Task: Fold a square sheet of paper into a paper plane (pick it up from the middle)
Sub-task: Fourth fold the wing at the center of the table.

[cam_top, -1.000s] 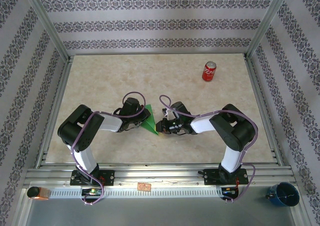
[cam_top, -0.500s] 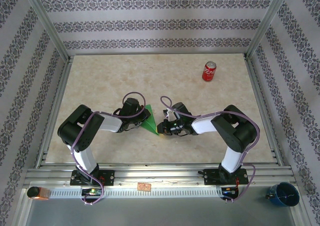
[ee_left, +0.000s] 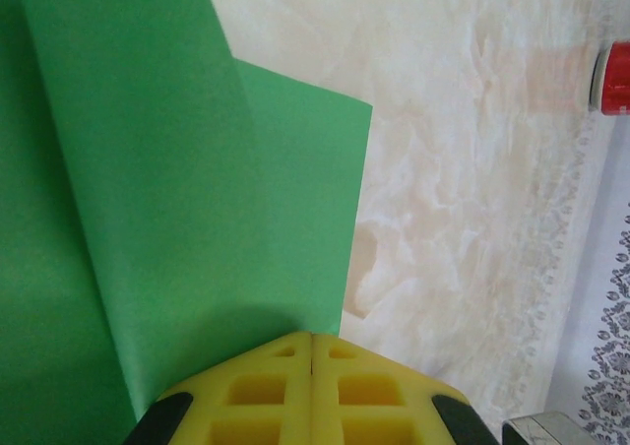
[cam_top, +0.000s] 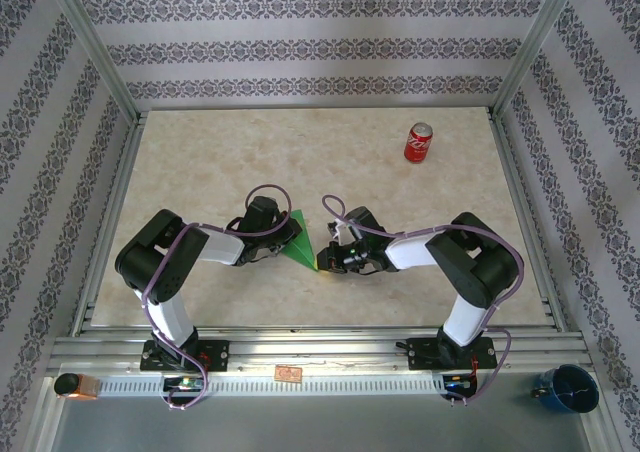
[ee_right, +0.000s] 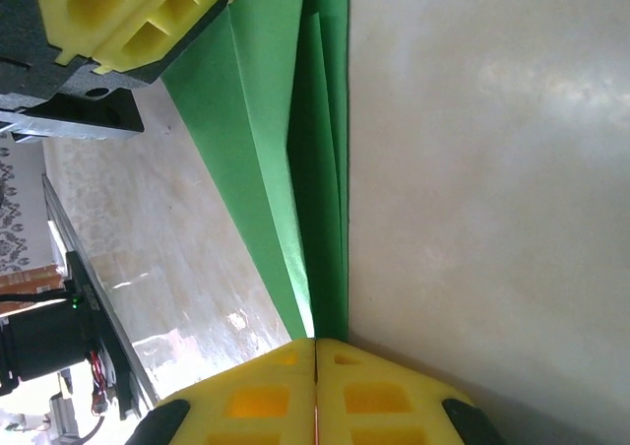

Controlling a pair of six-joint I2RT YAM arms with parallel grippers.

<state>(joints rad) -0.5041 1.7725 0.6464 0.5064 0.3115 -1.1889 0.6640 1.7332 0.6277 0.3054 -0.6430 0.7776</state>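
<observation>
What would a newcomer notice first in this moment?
First, the bright green paper near the middle of the table, folded into layers and pinched from both sides. The left gripper and right gripper are each shut on it. Next, the red can, alone toward the far right.

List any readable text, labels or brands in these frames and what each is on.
Nothing can be quoted.
The red soda can: white script on its side, too small to read.
The tag on the front rail: blurred, unreadable.
The green paper: plain, no print.
</observation>
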